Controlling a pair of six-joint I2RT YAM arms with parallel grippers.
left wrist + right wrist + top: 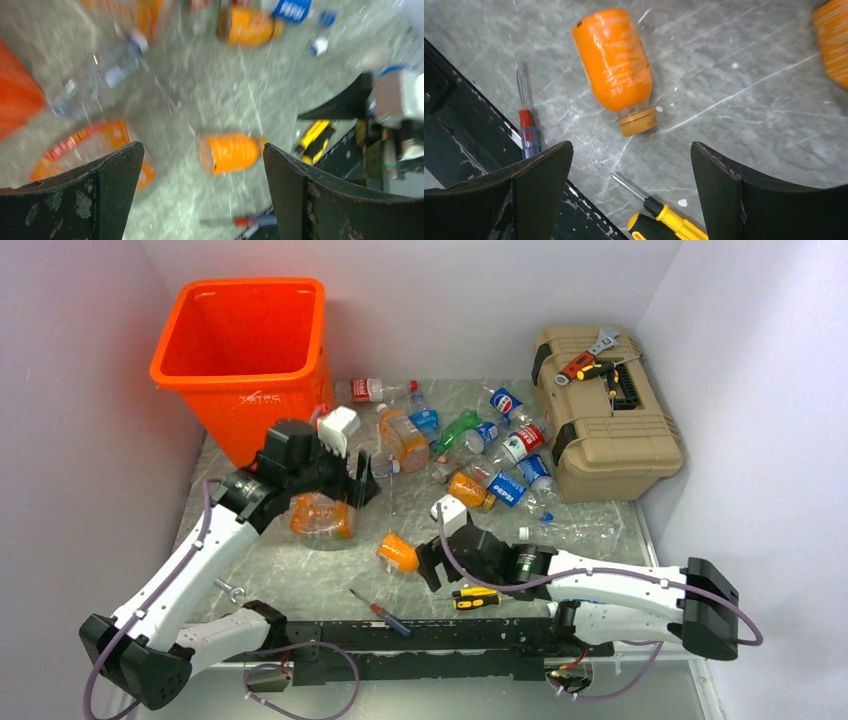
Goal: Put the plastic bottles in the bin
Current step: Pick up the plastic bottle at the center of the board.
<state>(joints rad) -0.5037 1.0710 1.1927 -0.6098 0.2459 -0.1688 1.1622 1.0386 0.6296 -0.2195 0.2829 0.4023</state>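
Note:
The orange bin [235, 372] stands at the back left. My left gripper [362, 480] hangs open and empty by its front right corner, above a large orange-labelled bottle [322, 517]. In the blurred left wrist view the fingers [201, 147] frame a small orange bottle [230, 152], with the large one [100, 145] at the left. My right gripper [432, 562] is open beside that small orange bottle [397, 551], which lies on its side ahead of the fingers [631, 145] in the right wrist view [616, 62]. Several more bottles [480, 440] lie heaped at mid-back.
A tan toolbox [605, 430] with tools on its lid stands at the back right. A yellow-handled screwdriver [664, 220] lies just under my right fingers. A red and blue one [526, 127] lies by the black base rail [420, 635].

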